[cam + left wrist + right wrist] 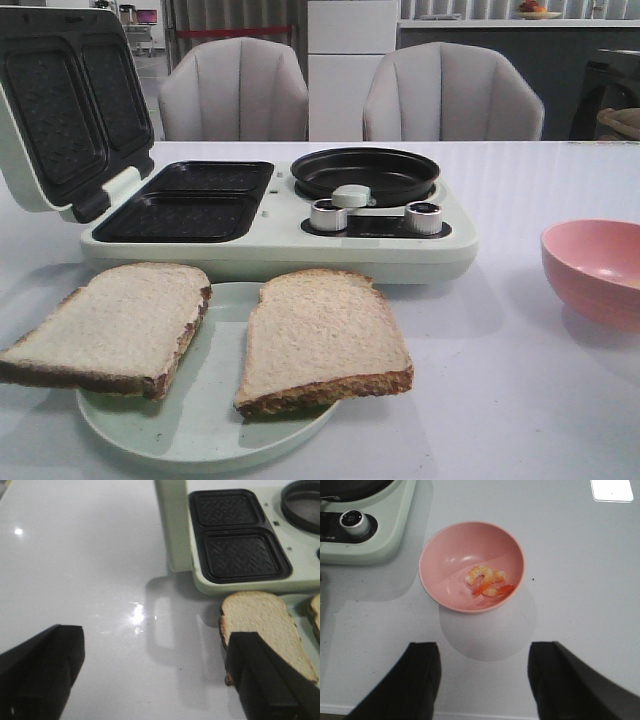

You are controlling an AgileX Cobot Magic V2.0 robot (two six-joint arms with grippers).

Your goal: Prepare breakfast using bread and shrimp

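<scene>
Two slices of bread lie on a pale green plate [200, 425] at the front: the left slice [110, 325] overhangs the rim, the right slice [320, 340] lies beside it. The left slice also shows in the left wrist view [262, 622]. Several small orange-pink shrimp [489, 583] lie in a pink bowl [445, 565], seen at the right in the front view [595, 270]. My left gripper [157, 672] is open over bare table beside the left slice. My right gripper [484, 680] is open and empty, short of the bowl. Neither gripper shows in the front view.
A pale green breakfast maker [280, 235] stands behind the plate, its lid [60, 100] open to the left over two black sandwich wells [185, 200]. A round black pan [365, 172] and two silver knobs [328, 214] sit on its right half. Two chairs stand behind the table.
</scene>
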